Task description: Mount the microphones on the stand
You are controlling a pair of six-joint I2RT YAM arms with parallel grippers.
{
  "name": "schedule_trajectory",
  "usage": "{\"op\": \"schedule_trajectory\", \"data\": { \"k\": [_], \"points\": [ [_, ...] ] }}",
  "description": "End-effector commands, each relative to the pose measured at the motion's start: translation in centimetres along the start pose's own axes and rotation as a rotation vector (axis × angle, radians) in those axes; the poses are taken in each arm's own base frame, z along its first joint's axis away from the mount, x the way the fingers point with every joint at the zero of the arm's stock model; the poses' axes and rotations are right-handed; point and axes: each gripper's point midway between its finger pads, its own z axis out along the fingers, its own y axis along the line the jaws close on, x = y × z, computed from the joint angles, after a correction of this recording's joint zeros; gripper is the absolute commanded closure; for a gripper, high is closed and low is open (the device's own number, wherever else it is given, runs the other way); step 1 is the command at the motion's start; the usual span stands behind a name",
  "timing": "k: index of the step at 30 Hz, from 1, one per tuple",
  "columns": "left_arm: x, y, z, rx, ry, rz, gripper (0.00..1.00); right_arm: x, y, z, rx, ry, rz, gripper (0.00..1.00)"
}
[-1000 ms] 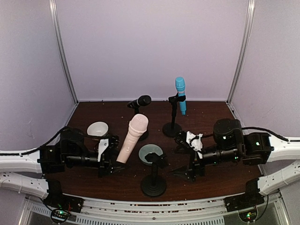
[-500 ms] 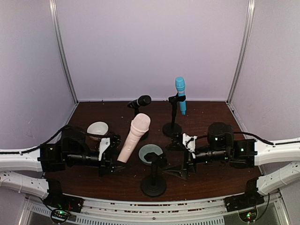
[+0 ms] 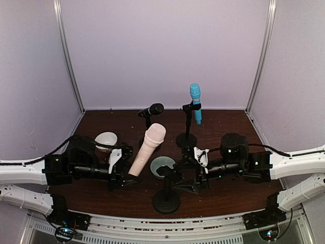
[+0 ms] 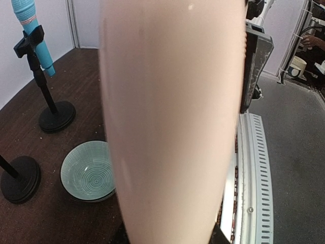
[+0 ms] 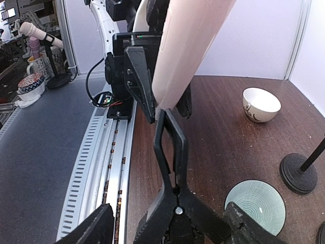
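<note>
Though tilted, pink microphone [image 3: 147, 150] sits between left jaws.

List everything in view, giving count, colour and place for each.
pink microphone: one, pale pink, tilted, left of centre
black microphone: one, black, clipped in back left stand
blue microphone: one, light blue, clipped in back right stand
front stand: one, black, empty, near edge
white bowl: one, white, left
green bowl: one, green, centre
table: one, dark brown
left gripper: one, black, shut on pink microphone
right gripper: one, black, open at front stand's clip
</note>
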Motion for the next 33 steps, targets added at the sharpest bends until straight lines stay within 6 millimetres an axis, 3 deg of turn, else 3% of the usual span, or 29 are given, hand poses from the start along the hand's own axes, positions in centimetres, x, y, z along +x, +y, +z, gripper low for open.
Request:
{"op": "schedule_trajectory", "data": {
  "k": [1, 4, 10, 16, 24, 33],
  "points": [
    [-2.7, 0.2, -0.2, -0.005, -0.072, 0.033, 0.99, -1.3, 0.2, -0.1, -0.017, -0.053, -0.022, 0.27],
    [-2.8, 0.2, 0.0, -0.002, -0.073, 0.03, 0.99, -1.2, 0.1, -0.1, -0.01, -0.05, -0.025, 0.35],
    [-3.0, 0.2, 0.1, 0.002, -0.072, 0.036, 0.99, -0.4, -0.2, 0.2, 0.005, -0.018, -0.023, 0.61],
    [-2.9, 0.3, 0.3, -0.004, -0.06, 0.066, 0.99, -0.2, -0.2, 0.2, 0.008, -0.02, -0.015, 0.77],
    [-2.7, -0.6, 1.1, 0.03, -0.054, 0.115, 1.0, 0.1, -0.2, 0.3, 0.005, -0.025, 0.009, 0.85],
    [-1.2, -1.5, 2.8, 0.054, 0.008, 0.13, 1.0, -0.1, -0.3, 0.8, -0.005, -0.033, 0.042, 0.93]
  ]
}}
